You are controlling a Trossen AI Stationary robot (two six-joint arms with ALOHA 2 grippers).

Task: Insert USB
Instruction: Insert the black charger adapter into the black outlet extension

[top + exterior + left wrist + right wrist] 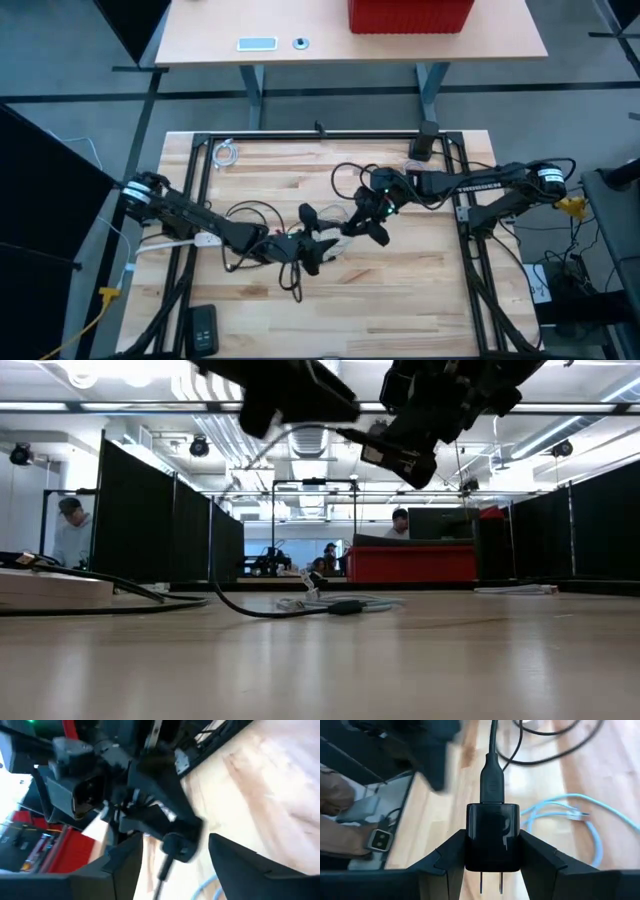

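A black charger block (492, 837) is lifted above the table's middle, with my right gripper (368, 228) shut on it. A black USB plug (491, 782) sticks into the block's face away from the wrist. Its black cable (492, 740) runs off toward the left. The block's two metal prongs (490, 882) point back at the wrist. My left gripper (312, 238) stands open just left of it. In the left wrist view the plug (175, 847) shows ahead of the spread fingers (240, 860), and its cable runs down between them. My right gripper pinches the charger block by its two opposite side faces (468, 840), one finger on each. The fingers come from the table's right, slanting downward. The block hangs clear of the table with the plugged cable trailing from its far face.
Loose black cables (250, 215) lie left of centre, and a light blue cable (570, 815) lies on the wood under the grippers. A white power strip (185, 240) sits at the left rail, a black device (203, 328) at the near left, and a white coil (226, 153) at the far left.
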